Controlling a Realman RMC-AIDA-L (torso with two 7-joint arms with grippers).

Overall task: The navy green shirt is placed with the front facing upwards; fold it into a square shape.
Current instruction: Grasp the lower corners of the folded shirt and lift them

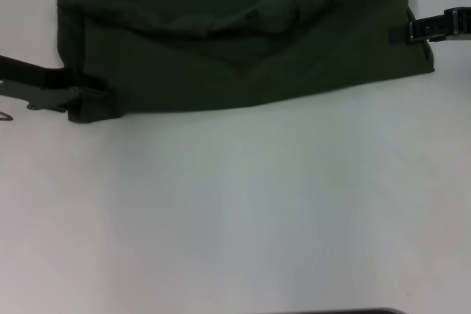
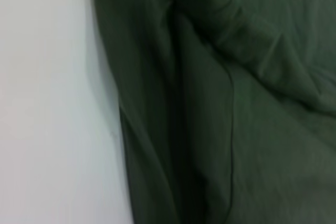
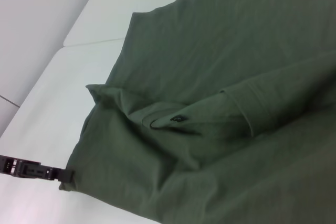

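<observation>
The navy green shirt [image 1: 221, 64] lies across the far part of the white table [image 1: 235, 211], with a folded layer and a sleeve lying on top of it. A small dark label [image 3: 177, 119] shows on that fold. My left gripper [image 1: 92, 90] is at the shirt's near left corner, shut on the fabric; the right wrist view shows it [image 3: 63, 176] pinching that corner. My right gripper [image 1: 397, 33] reaches in over the shirt's right edge and is over the cloth there, not holding it. The left wrist view is mostly filled by wrinkled olive cloth [image 2: 236, 129]. No chest lettering shows.
Bare white table stretches from the shirt's near hem to the front edge. A dark strip [image 1: 346, 311] shows at the table's front edge. Seams between white panels [image 3: 79, 40] run beyond the shirt's far side.
</observation>
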